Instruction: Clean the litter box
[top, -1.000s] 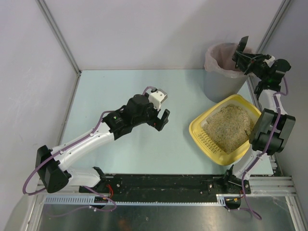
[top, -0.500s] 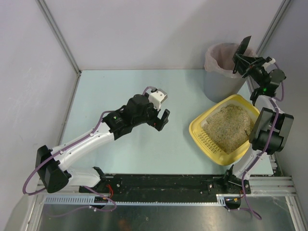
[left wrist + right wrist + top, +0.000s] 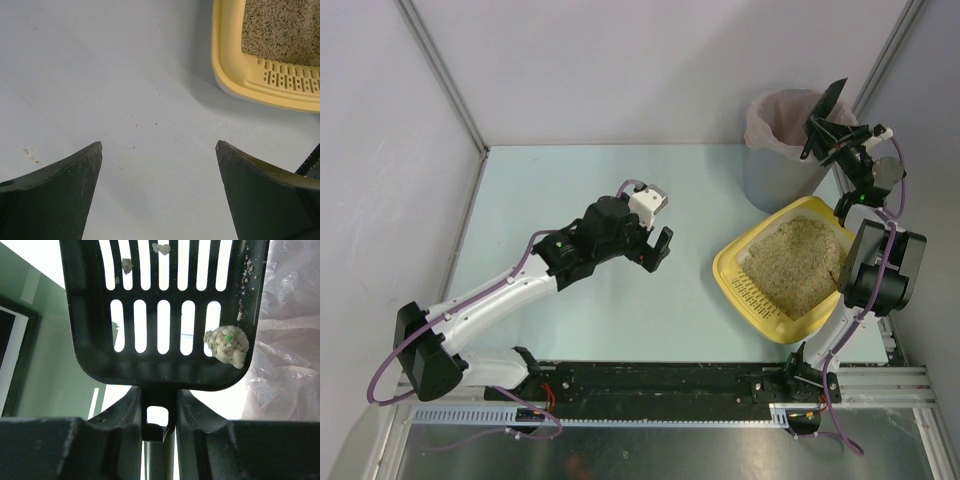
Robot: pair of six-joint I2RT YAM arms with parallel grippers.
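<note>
Left claw (image 3: 159, 145): hanging wide open over the bare table (image 3: 570, 180), middle of the top view, gripping nothing.
Litter box (image 3: 732, 262): sitting at the lower right of the top view, turned cornerwise, well apart from the left claw and right beside the right arm.
In the box: beige litter (image 3: 798, 262) is covering the floor. A slotted ledge is running along the side nearest the left claw.
Right claw (image 3: 159, 410): clenching the handle of a dark slotted scoop (image 3: 165, 340), raised at the upper right of the top view.
Scoop axis: the handle is running straight back into the claw, the blade pointing up and away.
In the scoop: one pale clump (image 3: 227, 346) with a green speck is resting in the blade's lower right corner. A few crumbs are clinging higher up.
Bin (image 3: 770, 175): standing just beyond the box's far corner, lined with a pink bag (image 3: 775, 112). Its contents cannot be made out.
What matters next: the bag is lying just right of the blade in the wrist view, so the clump probably needs tipping that way.
Nearer arm: the right.
</note>
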